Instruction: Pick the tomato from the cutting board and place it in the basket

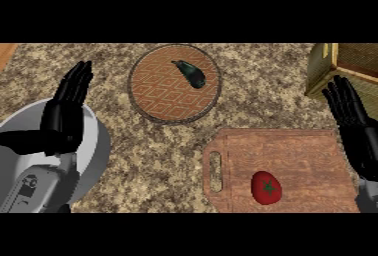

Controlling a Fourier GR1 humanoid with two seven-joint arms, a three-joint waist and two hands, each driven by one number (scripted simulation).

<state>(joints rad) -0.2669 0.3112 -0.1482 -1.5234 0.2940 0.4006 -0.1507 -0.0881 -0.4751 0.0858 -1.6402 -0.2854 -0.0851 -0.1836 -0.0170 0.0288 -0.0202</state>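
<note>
Speckled stone counter [162,150] fills the view. On it lies a wooden cutting board [295,155], with the red tomato [266,187] resting near the board's lower edge, close to its handle slot. Up and left of the board sits a round patterned mat [159,92] with a dark vegetable [190,74] on it. Up and right of the board stands the basket [332,62]. The right hand [354,117] shows at the board's right edge, fingers straight, holding nothing. The left hand [66,105], far left of the board, is likewise flat and empty.

Speckled brown counter [155,150], perhaps granite.
</note>
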